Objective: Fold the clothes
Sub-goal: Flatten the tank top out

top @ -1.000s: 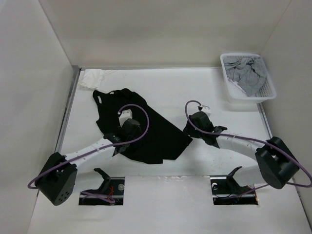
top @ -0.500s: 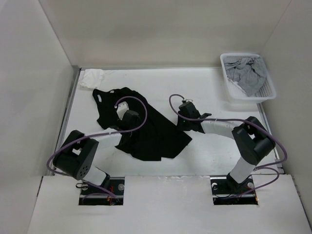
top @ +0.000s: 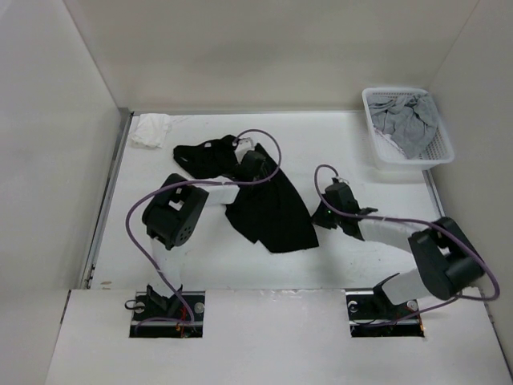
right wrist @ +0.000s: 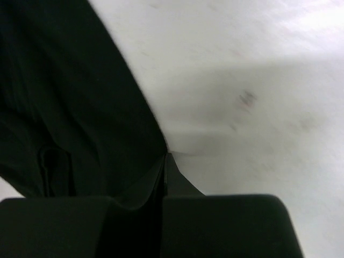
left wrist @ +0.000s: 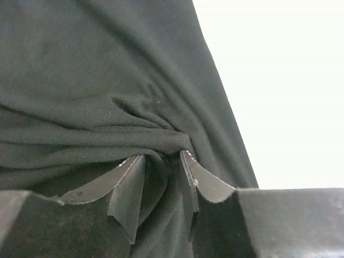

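While you look over the white surface [top: 361, 160], note that the garment [top: 276, 216] lies across its middle as one long black strip. Its long axis runs on a diagonal, from the strap end at the far left down to the wider end at the near right. Both arms reach out to it from the near edge.

Your left tool [left wrist: 161, 159] sits on the far part of the strip, just right of the strap end. Its jaws are part open over a bunched ridge of fabric, and creases pull in toward that spot.

Your right tool [right wrist: 164, 164] sits at the garment's right-hand edge, beside the lower half, with bare surface on its other side. Its jaws are pressed together right at the hem line; you cannot tell from the wrist view whether any fabric is caught between them.

So the garment lies to the left of your right tool and mostly nearward of your left tool. Any fold probably turns on that diagonal, and the left arm has no firm hold.
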Controlling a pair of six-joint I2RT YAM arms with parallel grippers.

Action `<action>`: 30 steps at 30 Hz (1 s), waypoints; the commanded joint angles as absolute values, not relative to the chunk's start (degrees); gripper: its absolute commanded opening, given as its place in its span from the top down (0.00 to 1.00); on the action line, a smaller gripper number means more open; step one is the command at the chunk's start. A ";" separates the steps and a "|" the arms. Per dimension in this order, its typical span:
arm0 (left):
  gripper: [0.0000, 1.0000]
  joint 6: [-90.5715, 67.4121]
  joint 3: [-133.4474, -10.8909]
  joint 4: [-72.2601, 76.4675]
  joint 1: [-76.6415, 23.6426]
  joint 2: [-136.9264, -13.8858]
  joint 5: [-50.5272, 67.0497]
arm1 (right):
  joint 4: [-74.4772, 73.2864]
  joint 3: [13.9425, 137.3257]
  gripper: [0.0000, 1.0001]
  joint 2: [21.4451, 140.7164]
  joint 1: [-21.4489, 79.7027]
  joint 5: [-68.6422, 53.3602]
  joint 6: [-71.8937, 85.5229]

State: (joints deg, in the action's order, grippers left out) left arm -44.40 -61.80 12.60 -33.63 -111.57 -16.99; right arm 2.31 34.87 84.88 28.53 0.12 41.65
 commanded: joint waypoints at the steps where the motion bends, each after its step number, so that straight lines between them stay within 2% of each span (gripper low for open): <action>1: 0.68 -39.91 -70.73 10.82 -37.92 -113.37 -13.36 | 6.77 28.76 1.00 77.89 28.87 2.36 48.68; 5: 0.58 -37.27 -70.15 8.35 -38.80 -111.72 -12.30 | 6.68 23.83 0.99 71.73 30.36 5.27 52.11; 10: 0.52 -37.00 -49.97 11.77 -38.45 -93.91 -15.90 | 8.52 21.62 0.64 66.37 30.63 6.50 52.12; 12: 0.53 -38.92 -41.18 12.74 -39.50 -85.65 -18.18 | 8.88 21.45 0.59 64.26 30.63 8.08 51.16; 15: 0.61 -48.39 -28.43 10.56 -42.39 -72.81 -20.91 | 9.14 21.71 0.56 62.76 30.72 9.23 49.57; 18: 0.70 -61.48 -20.33 6.60 -46.17 -65.84 -21.80 | 10.98 21.27 0.55 62.58 31.07 8.97 48.78; 22: 0.69 -70.74 -17.58 8.60 -51.62 -68.28 -21.71 | 12.13 20.74 0.55 63.19 31.68 8.26 48.69; 25: 0.64 -72.50 -18.98 11.42 -52.95 -72.67 -20.92 | 12.13 20.22 0.55 62.67 32.73 8.26 48.78; 30: 0.64 -76.28 -19.34 11.08 -53.31 -75.41 -21.18 | 12.04 18.64 0.55 59.60 33.53 8.26 49.66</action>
